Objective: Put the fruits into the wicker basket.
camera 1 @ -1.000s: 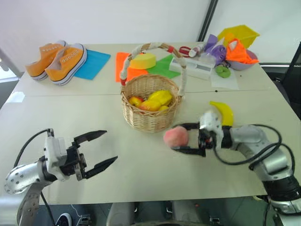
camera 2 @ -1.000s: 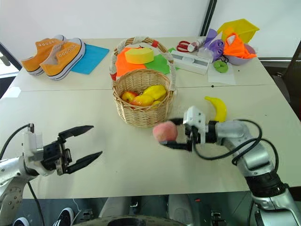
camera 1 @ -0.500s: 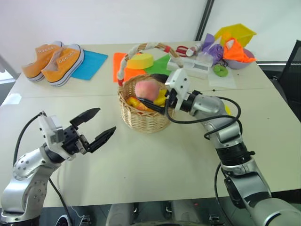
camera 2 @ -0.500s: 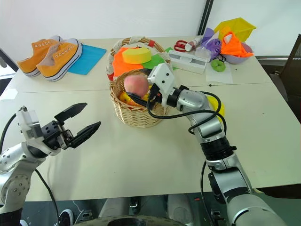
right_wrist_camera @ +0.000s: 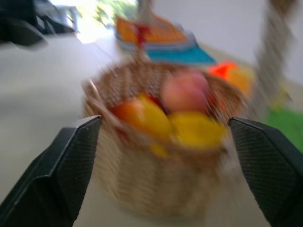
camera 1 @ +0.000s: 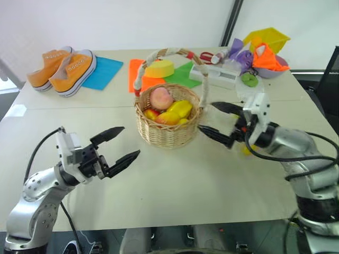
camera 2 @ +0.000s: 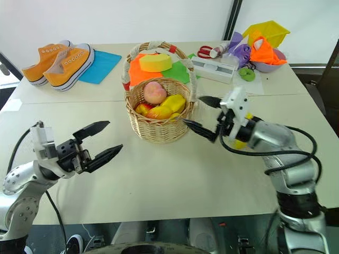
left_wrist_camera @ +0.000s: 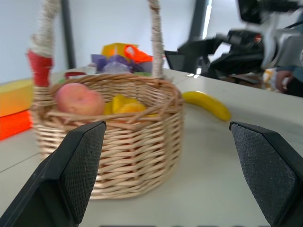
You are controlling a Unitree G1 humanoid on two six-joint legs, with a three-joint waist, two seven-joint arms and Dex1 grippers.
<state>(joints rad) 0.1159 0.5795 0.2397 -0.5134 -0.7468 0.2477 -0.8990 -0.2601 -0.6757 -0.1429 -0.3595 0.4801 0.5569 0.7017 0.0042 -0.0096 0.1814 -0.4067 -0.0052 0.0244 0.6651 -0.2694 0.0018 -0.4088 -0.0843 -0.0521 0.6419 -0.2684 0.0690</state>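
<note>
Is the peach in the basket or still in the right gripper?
In the basket: the peach rests on the other fruits, and the right gripper is open, empty, beside it.

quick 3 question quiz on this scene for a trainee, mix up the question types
1. True or false: the peach lies in the wicker basket.
2. Which fruit lies on the table outside the basket? A mango, B banana, C peach.
3. How do the jaws of the right gripper and the left gripper stand?

Key: 1 true. 2 B. 3 both open, holding nothing.
</note>
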